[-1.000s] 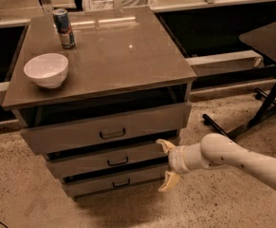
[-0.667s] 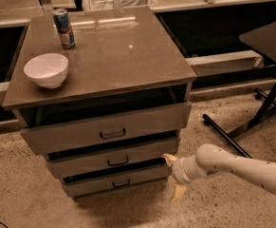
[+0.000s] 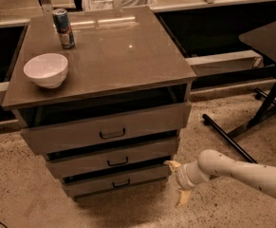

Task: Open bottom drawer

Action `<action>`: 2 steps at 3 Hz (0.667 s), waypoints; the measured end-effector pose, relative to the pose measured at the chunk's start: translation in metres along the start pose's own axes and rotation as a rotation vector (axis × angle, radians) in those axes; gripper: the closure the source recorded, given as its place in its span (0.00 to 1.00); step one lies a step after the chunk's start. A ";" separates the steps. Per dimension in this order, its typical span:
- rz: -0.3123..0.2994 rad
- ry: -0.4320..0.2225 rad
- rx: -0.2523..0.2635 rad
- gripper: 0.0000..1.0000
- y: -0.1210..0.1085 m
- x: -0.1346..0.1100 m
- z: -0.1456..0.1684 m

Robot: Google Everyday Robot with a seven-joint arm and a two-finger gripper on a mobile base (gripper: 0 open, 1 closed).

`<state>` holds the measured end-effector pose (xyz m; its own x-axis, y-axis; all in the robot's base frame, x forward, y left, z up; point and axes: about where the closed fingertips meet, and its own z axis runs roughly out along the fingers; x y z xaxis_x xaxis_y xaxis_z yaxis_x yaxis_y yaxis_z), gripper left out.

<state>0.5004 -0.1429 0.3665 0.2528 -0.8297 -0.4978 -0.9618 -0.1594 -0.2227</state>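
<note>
The bottom drawer is the lowest of three grey-brown drawers in the cabinet, with a small black pull handle. Its front stands slightly out under the middle drawer. My gripper is at the right end of the bottom drawer's front, just beside its corner. Its two pale fingers are spread apart, one near the drawer's upper right corner, the other lower toward the floor. Nothing is held between them. My white arm reaches in from the right.
On the cabinet top stand a white bowl and a can. The top drawer is partly pulled out. A black table with floor legs stands at the right. The floor is speckled stone.
My gripper has dropped from beside the middle drawer down to the bottom drawer's right end and moved slightly right. The drawers have not visibly moved.
</note>
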 end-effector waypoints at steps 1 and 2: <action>0.001 0.031 -0.017 0.00 0.001 0.003 0.007; -0.013 0.014 -0.034 0.00 -0.001 0.020 0.046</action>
<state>0.5108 -0.1346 0.3181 0.2638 -0.8350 -0.4828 -0.9615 -0.1878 -0.2006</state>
